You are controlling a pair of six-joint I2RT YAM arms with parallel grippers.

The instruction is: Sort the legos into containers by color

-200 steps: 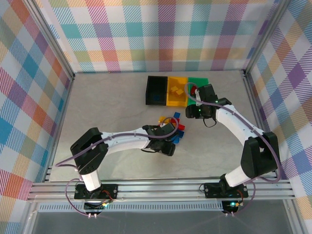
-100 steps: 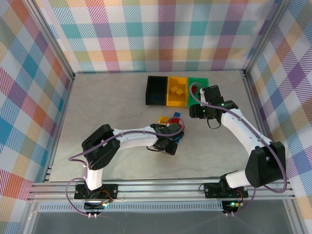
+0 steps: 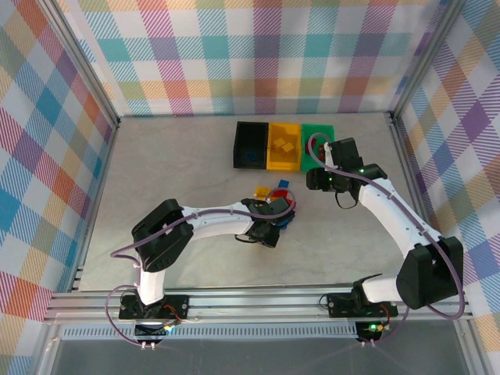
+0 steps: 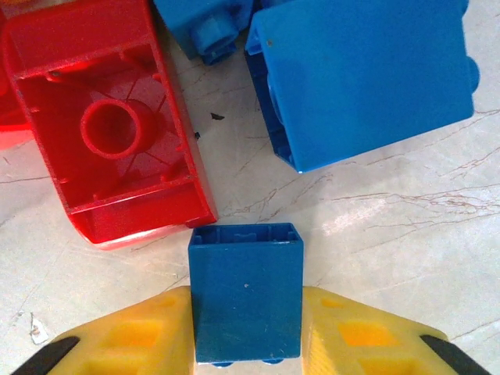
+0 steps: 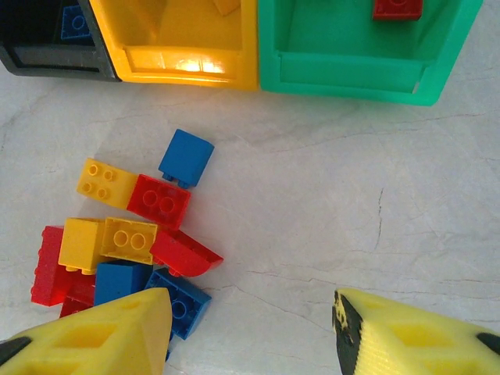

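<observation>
in the left wrist view the left gripper [image 4: 246,312] is cut off at the bottom edge, so just its yellow tips show. its jaws press on both sides of a small blue brick [image 4: 245,266] that sits on the tabletop [image 4: 406,234]. the near end of that brick is hard to see. just past it lies a hollow red brick [image 4: 117,133], open side up, and beside that a bigger blue brick [image 4: 367,78]. another blue piece [image 4: 207,27] is cut off by the top edge.

from above, the left arm [image 3: 211,220] bends at the elbow and reaches right. its wrist covers part of the pile of legos [image 3: 273,191] in the middle of the tabletop, so i cannot count them.

the right arm [image 3: 391,211] stretches far forward and leans left. the right gripper [image 5: 250,312] hangs over bare tabletop near the pile. its jaws are wide apart with nothing between them. some near bricks of the pile hide behind one of its yellow fingers [image 5: 101,328].

farthest away three bins stand in a row, side by side: the black bin [image 5: 55,58], the yellow bin [image 5: 187,66] and the green bin [image 5: 351,78]. their far parts are cut off in the right wrist view. a blue lego [image 5: 74,22] lies in the black one, a red lego [image 5: 397,8] in the green one, and yellow bits [image 3: 283,144] in the yellow one.
</observation>
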